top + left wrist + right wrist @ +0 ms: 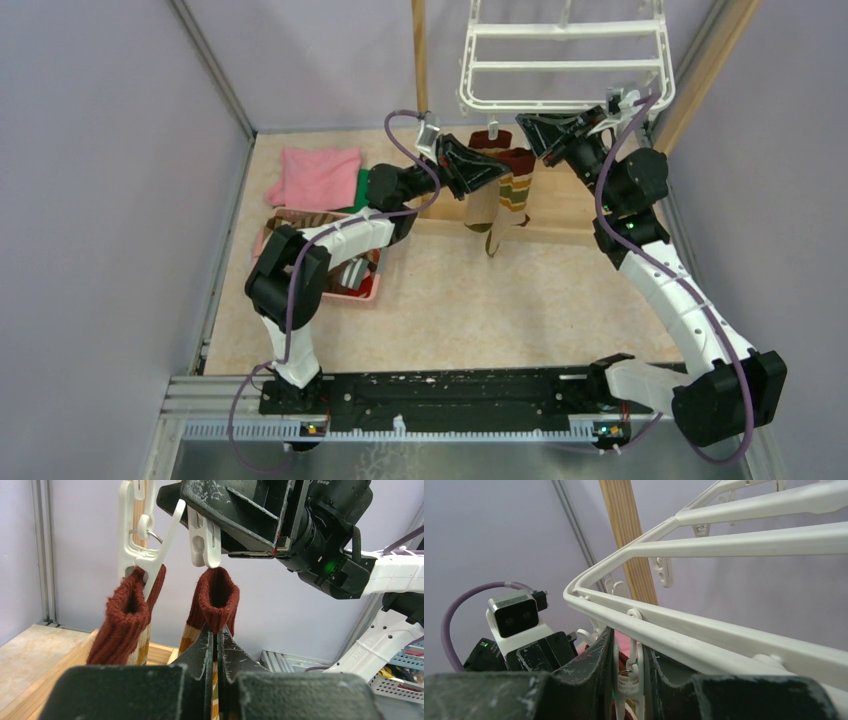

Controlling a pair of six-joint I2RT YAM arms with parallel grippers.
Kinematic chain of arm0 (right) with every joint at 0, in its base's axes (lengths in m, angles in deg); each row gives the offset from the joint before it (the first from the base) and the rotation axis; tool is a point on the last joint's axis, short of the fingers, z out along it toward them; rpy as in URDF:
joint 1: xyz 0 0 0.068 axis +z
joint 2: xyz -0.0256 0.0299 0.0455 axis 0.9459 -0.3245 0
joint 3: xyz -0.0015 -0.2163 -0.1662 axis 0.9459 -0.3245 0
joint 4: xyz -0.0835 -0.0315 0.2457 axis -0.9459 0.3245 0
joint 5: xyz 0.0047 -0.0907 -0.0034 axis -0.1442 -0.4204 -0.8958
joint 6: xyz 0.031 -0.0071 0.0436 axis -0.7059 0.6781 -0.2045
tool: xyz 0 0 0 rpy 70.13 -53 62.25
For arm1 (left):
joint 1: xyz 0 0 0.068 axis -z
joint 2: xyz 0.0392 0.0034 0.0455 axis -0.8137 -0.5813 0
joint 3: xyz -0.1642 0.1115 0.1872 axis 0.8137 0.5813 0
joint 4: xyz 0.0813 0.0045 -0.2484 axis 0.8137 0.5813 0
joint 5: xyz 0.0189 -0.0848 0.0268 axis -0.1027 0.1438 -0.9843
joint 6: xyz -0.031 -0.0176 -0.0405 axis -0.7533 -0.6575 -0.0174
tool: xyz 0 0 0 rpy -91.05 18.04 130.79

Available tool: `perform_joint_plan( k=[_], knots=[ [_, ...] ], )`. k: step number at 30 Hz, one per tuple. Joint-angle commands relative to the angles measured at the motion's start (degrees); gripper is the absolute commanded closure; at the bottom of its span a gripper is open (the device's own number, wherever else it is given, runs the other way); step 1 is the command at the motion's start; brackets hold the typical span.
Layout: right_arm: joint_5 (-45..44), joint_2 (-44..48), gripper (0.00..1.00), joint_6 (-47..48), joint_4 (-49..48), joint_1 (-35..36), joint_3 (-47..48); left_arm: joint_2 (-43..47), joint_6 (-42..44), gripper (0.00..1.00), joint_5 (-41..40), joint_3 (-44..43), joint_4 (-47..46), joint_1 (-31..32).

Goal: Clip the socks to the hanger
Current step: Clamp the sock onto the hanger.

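The table (480,310) had a beige, speckled surface. Plain pale-lavender wall panels (90,200) enclosed it on the left, rear and right. A grey metal profile (215,65) ran along the panel joint at the rear left corner. One wooden post (419,50) stood upright at the rear. A second wooden post (712,65) leaned at the right. A low wooden rail (560,233) crossed the table near the rear. Illumination was even and diffuse, and shadows were soft.

You have socks (216,600) with maroon ribbed cuffs above cream and orange stripes, a plain white hanger (560,66), a plain pink cloth (318,177), a plain green cloth (362,188), and a table (480,300) in speckled sandy beige
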Motion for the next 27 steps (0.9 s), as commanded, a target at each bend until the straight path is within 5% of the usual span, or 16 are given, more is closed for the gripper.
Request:
perform_joint_plan(
  k=[1, 27],
  knots=[
    [3.9, 0.8, 1.0, -0.03, 0.29, 0.02, 0.0, 1.06, 0.09, 1.0, -1.4, -2.4, -2.77, -0.2],
    [5.16, 1.1, 1.0, 3.26, -0.5, 0.04, -0.73, 0.52, -5.34, 1.0, -1.54, -4.73, -5.63, -0.2]
  ],
)
